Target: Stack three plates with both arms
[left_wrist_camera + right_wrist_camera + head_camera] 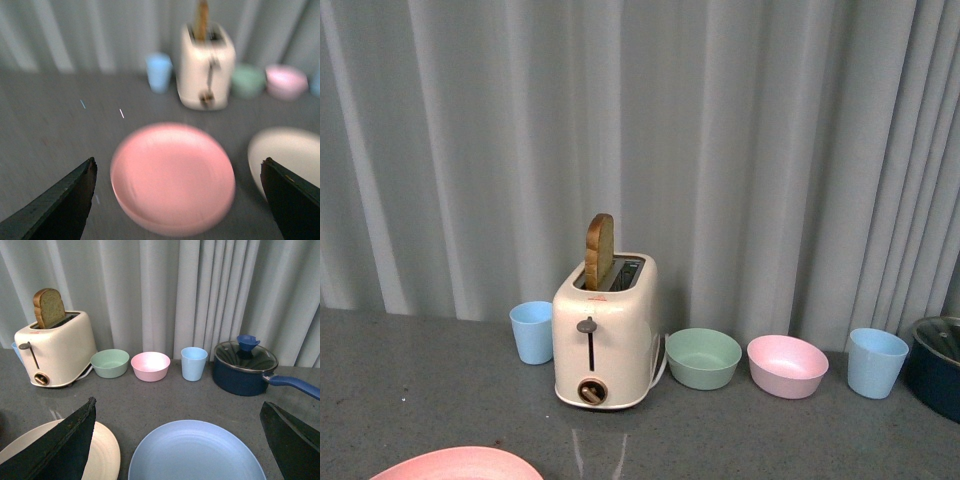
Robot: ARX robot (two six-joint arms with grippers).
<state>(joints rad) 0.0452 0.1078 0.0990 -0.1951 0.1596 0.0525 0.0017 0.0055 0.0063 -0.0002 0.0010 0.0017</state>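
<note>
The pink plate (172,177) lies flat on the grey table between the spread fingers of my open left gripper (177,172); the view is blurred. Its rim also shows at the bottom of the front view (460,464). The cream plate (290,155) lies beside it, partly behind one finger, and shows in the right wrist view (102,452) too. The light blue plate (195,452) lies flat between the fingers of my open right gripper (177,412). No arm shows in the front view.
A cream toaster (605,330) with a bread slice stands at the back by the grey curtain. Beside it are a light blue cup (532,331), a green bowl (703,357), a pink bowl (787,365), another blue cup (877,362) and a dark blue lidded pot (245,367).
</note>
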